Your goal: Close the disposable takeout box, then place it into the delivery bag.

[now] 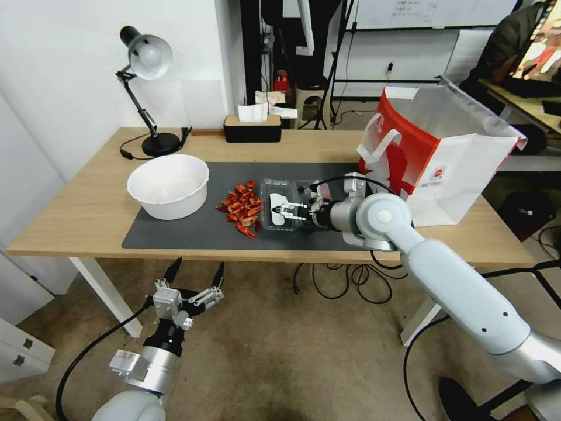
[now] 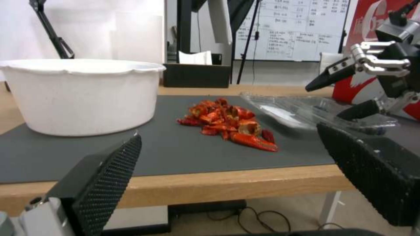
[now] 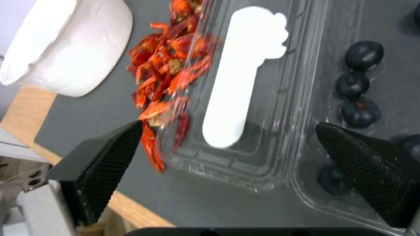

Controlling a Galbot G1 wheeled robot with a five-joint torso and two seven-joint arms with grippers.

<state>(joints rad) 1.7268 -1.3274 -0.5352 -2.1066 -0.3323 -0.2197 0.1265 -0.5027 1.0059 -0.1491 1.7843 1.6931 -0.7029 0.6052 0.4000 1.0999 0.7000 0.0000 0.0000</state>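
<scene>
The box [image 1: 279,211] lies open on the grey mat [image 1: 175,234], near the mat's front edge and right of centre. Its lid half carries a white strip [image 3: 242,75]; the tray half holds dark berries [image 3: 359,111]. A pile of red shell pieces [image 1: 241,209] lies on the mat touching the box's left side. A white bowl [image 1: 169,185] stands at the mat's left end, well apart from the box.

The right gripper [image 1: 290,211] is over the open box, reaching in from the right, fingers spread wide with the lid half and part of the tray half between them; contact with the plastic cannot be told.

The left gripper [image 1: 196,271] is just in front of the bench's front edge, about level with the mat, facing the mat's left part, fingers spread wide and holding nothing.

The bag [image 1: 435,153] stands upright and open at the bench's right end, just behind the right arm, apart from the box.
</scene>
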